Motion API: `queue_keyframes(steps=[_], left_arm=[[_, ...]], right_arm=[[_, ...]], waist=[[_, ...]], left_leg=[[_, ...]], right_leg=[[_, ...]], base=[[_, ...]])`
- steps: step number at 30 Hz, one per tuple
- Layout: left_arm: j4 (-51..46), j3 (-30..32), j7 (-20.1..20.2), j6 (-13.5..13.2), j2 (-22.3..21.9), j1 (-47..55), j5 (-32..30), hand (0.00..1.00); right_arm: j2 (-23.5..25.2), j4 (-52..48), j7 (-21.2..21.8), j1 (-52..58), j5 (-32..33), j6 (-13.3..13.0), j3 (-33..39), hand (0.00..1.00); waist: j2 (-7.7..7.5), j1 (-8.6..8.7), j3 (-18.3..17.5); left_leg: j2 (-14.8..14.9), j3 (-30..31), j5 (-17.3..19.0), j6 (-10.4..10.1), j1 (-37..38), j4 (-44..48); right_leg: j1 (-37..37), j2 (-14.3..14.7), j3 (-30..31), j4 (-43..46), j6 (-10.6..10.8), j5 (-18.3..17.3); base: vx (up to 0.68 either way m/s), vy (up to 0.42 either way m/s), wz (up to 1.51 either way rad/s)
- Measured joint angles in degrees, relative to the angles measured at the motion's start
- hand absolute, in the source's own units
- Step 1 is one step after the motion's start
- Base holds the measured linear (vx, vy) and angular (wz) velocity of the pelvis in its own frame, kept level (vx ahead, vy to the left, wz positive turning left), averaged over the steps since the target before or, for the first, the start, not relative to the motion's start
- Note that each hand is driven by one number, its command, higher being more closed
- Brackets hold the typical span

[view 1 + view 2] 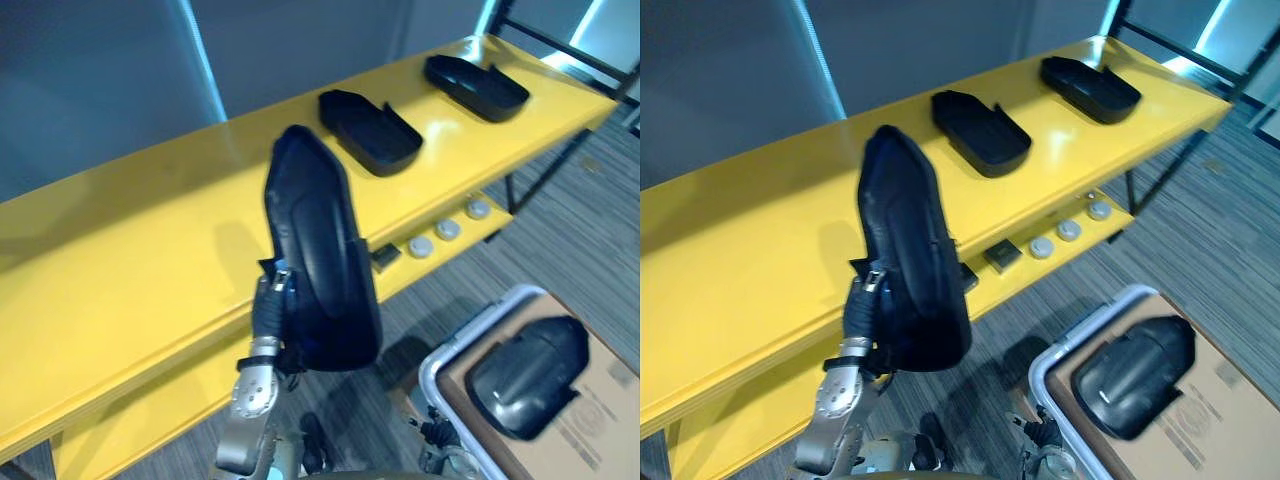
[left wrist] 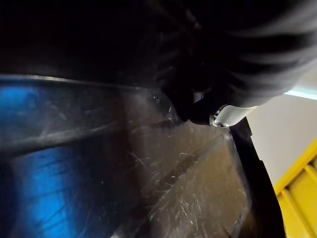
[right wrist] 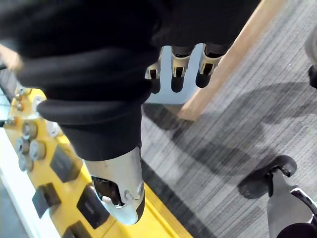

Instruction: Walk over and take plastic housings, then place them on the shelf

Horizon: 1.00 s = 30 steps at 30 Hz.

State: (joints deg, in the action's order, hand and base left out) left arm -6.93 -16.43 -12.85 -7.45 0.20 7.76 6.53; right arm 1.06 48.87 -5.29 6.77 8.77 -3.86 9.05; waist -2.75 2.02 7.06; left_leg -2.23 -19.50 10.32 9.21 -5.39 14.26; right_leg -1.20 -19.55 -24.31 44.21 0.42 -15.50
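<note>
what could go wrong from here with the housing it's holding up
The long black plastic housing stands nearly upright on the left hand, by the yellow shelf's front edge; set down too near that edge, it might tip to the floor. Laid down rightward, it could bump the nearer black housing already on the shelf.

silver discs | black block | cardboard box | grey striped carpet

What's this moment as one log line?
left robot hand: grips plastic housing | position: above yellow shelf | on shelf: two housings | not yet placed
</note>
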Motion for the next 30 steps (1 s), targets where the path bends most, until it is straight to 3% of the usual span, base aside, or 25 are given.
queue_keyframes(steps=[3, 4, 6, 7, 8, 9, 12, 13, 17, 23, 30], left_arm=[[1.0, 0.3, 0.0, 0.0, 0.6, -0.1, -0.6, 1.0], [1.0, 0.0, 0.0, 0.0, 0.5, -0.1, -0.7, 1.0], [1.0, -0.5, -0.1, 0.0, 0.5, -0.1, -0.8, 1.0], [1.0, -1.0, -0.5, -0.3, 0.6, 0.0, -1.0, 1.0], [0.9, -1.2, -0.8, -0.4, 0.6, 0.0, -1.2, 1.0], [0.9, -1.2, -1.4, -0.4, 0.3, 0.4, -1.2, 1.0], [0.3, -0.9, -2.2, -0.6, -0.1, 2.2, -1.8, 1.0], [0.3, -0.9, -2.2, -0.6, -0.1, 2.3, -2.1, 1.0], [0.3, -0.1, -2.3, -0.4, -1.3, 2.3, -4.8, 1.0], [2.6, 7.6, -5.7, 2.2, -2.0, 0.8, -13.3, 1.0], [11.3, 17.8, -11.3, 6.7, 1.8, -8.7, -20.8, 1.0]], right_arm=[[-0.4, -0.1, -0.3, -0.2, -0.5, -0.1, -0.1, 0.0], [-0.7, -0.3, -0.8, -0.2, -0.6, -0.2, -0.2, 0.0], [-1.1, -0.5, -1.1, 0.4, -0.7, -0.2, -0.7, 0.0], [-0.8, -1.0, -1.4, 1.7, -1.1, -0.3, -0.8, 0.0], [-0.5, -1.0, -1.7, 2.3, -1.2, -0.3, -1.0, 0.0], [0.1, -1.5, -2.1, 3.8, -1.2, -0.2, -1.1, 0.0], [-0.4, -5.5, -2.1, 4.6, -1.7, -0.3, -1.1, 0.0], [-0.3, -5.9, -2.1, 4.5, -1.7, -0.4, -1.1, 0.0], [-0.2, -6.5, -2.0, 5.1, -2.3, -0.7, -1.1, 0.0], [-0.4, -5.9, -1.9, 4.9, -3.4, -1.1, -1.1, 0.0], [-0.5, -4.7, 0.0, 3.7, -5.1, -1.3, -1.5, 0.0]], waist=[[0.24, 0.58, 0.0], [0.55, 0.78, 0.1], [0.62, 0.86, 0.1], [-0.24, 0.66, -0.4], [-0.93, 0.53, -0.8], [-2.05, -0.25, -1.6], [0.6, -1.63, -2.7], [0.92, -1.51, -3.0], [0.73, -1.26, -3.4], [1.77, -0.94, -4.7], [1.86, 0.29, -4.8]], left_leg=[[-0.9, 2.8, -0.1, -0.3, 2.7, -1.2], [-1.1, 4.7, 0.2, -0.6, 3.5, -1.0], [-1.1, 8.0, 0.7, -1.6, 4.2, 0.3], [-1.9, 9.9, 1.5, -2.8, 4.1, 0.7], [-2.4, 10.3, 2.0, -3.1, 4.4, 0.5], [-2.9, 11.5, 3.6, -4.2, 4.5, 1.8], [0.5, 11.9, 6.0, -7.3, 3.6, 4.2], [1.3, 11.6, 6.0, -7.3, 3.5, 4.1], [3.5, 9.3, 3.1, -11.2, 6.1, 0.1], [4.2, 8.9, -0.6, -10.4, 10.5, -7.1], [3.0, 9.9, -3.8, -9.4, 10.0, -10.5]], right_leg=[[-6.3, 3.8, 6.3, -5.2, 2.1, -2.1], [-8.9, 6.6, 10.4, -8.6, 2.3, -2.3], [-10.9, 10.6, 17.2, -13.8, 3.2, -1.8], [-10.9, 11.5, 20.3, -18.1, 4.1, 0.9], [-10.9, 11.1, 20.6, -18.9, 4.0, 2.3], [-10.1, 10.3, 20.6, -19.7, 4.2, 6.0], [-7.7, 12.6, 17.4, -23.2, 3.0, 7.0], [-7.4, 13.0, 16.7, -24.1, 2.7, 7.2], [-3.8, 14.2, 13.9, -28.7, 1.4, 8.1], [2.0, 16.5, 13.4, -39.3, 0.7, 13.3], [3.9, 16.6, 13.3, -47.2, 0.9, 18.8]], base=[[0.17, 0.039, 0.55], [0.17, -0.04, 0.9], [0.14, -0.078, 1.16], [0.05, -0.076, 1.18], [0.13, -0.195, 1.39], [0.14, -0.181, 0.83], [0.14, -0.171, 0.28], [0.16, -0.183, 0.22], [0.15, -0.141, 0.26], [0.08, -0.027, -0.03], [-0.06, 0.012, 0.04]])
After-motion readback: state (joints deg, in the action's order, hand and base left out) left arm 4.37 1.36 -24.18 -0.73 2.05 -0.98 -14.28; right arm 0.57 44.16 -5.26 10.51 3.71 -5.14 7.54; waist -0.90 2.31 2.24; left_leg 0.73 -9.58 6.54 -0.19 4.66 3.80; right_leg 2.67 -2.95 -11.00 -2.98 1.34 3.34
